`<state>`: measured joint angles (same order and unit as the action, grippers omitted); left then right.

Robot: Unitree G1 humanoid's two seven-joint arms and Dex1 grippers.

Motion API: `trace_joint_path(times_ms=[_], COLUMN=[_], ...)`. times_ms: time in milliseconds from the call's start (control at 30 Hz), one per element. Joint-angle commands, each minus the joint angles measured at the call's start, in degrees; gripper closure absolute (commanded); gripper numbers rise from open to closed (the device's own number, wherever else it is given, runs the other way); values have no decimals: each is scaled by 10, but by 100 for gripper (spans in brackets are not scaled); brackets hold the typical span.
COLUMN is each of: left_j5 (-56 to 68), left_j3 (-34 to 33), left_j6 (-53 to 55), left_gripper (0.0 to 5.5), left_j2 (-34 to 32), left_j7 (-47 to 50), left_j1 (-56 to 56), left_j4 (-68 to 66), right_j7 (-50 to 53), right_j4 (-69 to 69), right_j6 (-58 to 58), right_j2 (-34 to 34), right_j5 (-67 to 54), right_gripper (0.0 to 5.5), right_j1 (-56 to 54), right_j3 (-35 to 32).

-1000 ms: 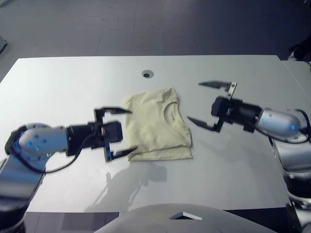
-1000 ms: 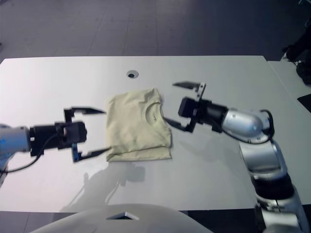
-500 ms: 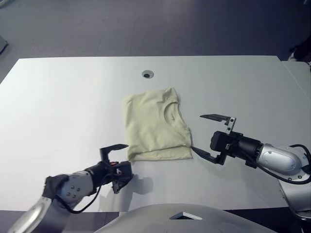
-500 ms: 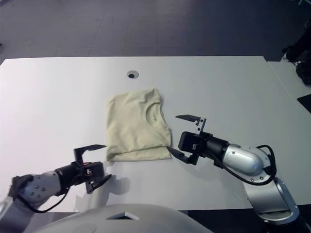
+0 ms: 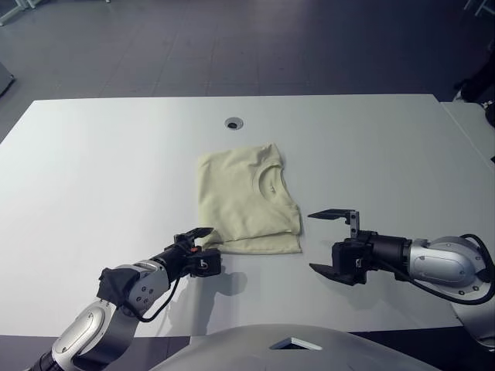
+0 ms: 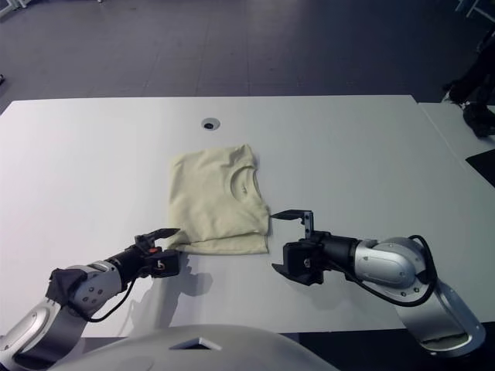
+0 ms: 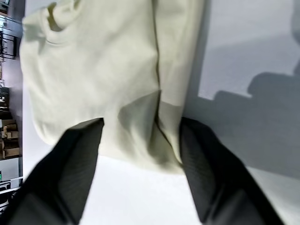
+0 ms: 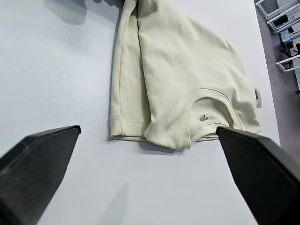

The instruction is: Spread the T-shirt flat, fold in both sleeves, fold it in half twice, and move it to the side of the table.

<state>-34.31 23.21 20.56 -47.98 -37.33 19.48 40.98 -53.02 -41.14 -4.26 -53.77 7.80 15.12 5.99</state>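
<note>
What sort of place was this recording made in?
Probably a lab or office-like test room rather than a home. A wide white table with a round cable hole stands on bare grey floor, and a folded T-shirt lies on it as the work piece.

Bare surface [image 5: 387,147] lies open all round the folded T-shirt [image 5: 246,199], widest off its two sides. A flush grommet [image 5: 233,122] sits beyond its far edge. The left tool [image 5: 207,249], fingers parted, crowds its near-left corner; the right tool [image 5: 311,242], spread wide, stands just off its near-right corner.
</note>
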Motion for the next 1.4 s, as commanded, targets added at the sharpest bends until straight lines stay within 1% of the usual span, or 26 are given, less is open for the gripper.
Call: trace_joint_path(times_ms=[33, 200, 333, 533, 700, 800, 900, 933, 1033, 1067, 1333, 1367, 1400], left_j5=[-12, -15, -10, 13, 29, 47, 55, 56, 58, 58, 59, 59, 60], left_j3=[25, 18, 26, 33, 35, 30, 23, 23, 25, 26, 25, 26, 26], left_j6=[42, 35, 45, 62, 79, 87, 87, 89, 90, 89, 81, 80, 79], left_gripper=[376, 472, 542, 548, 548, 548, 548, 550, 550, 550, 550, 550, 550], left_j2=[-1, -3, 18, 26, 28, 11, -6, -8, -9, -9, -6, -5, -5], left_j7=[-54, -64, -81, -130, -166, -193, -211, -214, -216, -216, -209, -209, -209], left_j1=[27, 10, -1, -7, -22, -15, -8, -9, -11, -11, -12, -12, -12], left_j4=[-40, -52, -28, 29, 66, 85, 96, 98, 100, 99, 92, 91, 91], right_j7=[16, 32, 52, 68, 89, 106, 114, 114, 111, 109, 88, 87, 86], right_j4=[33, 49, 88, 139, 157, 180, 209, 216, 222, 221, 172, 168, 165], right_j6=[41, 63, 98, 125, 119, 131, 147, 151, 166, 171, 168, 165, 162], right_j2=[7, 18, 31, 45, 72, 70, 63, 63, 62, 60, 56, 58, 60], right_j5=[48, 79, 122, 153, 174, 194, 201, 200, 193, 192, 179, 178, 178], right_gripper=[10, 10, 10, 10, 10, 10, 10, 32, 71, 96, 215, 238, 246], right_j1=[-3, -6, -31, -34, -40, -49, -80, -89, -99, -98, -56, -53, -51], right_j3=[40, 62, 86, 111, 124, 121, 115, 114, 116, 117, 117, 117, 116])
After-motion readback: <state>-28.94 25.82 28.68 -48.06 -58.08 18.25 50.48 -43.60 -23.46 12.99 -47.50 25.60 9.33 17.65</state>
